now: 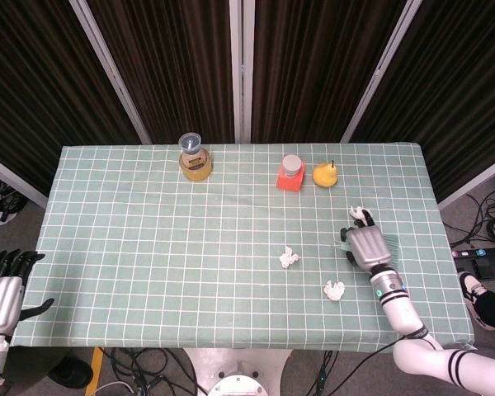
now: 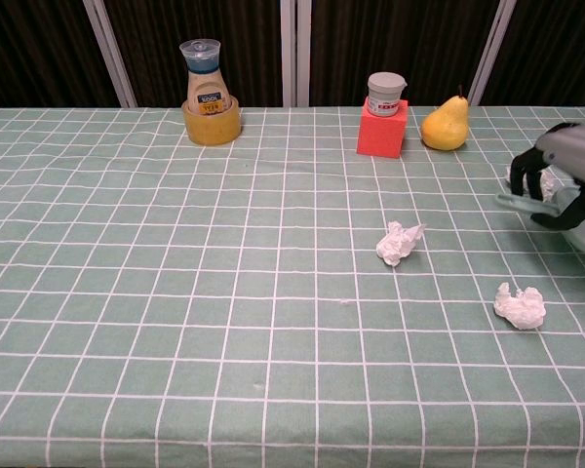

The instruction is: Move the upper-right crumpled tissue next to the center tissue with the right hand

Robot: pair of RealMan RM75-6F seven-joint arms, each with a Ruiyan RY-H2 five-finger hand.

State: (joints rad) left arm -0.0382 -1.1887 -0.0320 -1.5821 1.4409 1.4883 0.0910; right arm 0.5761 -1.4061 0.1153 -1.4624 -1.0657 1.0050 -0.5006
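Your right hand [image 1: 365, 245] has a silver-grey metal back and black fingers [image 2: 532, 177]. Its white forearm carries a small teal-lit ring at the wrist and black bands lower down. Your left hand [image 1: 0, 290] matches: silver back, black fingers.

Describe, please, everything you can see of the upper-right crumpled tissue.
The upper-right crumpled tissue is a small white wad of thin, wrinkled paper lying on the green checked tablecloth, near the table's right edge, below the pear. The right hand hangs just over it, fingertips at the tissue, partly hiding it; contact cannot be confirmed.
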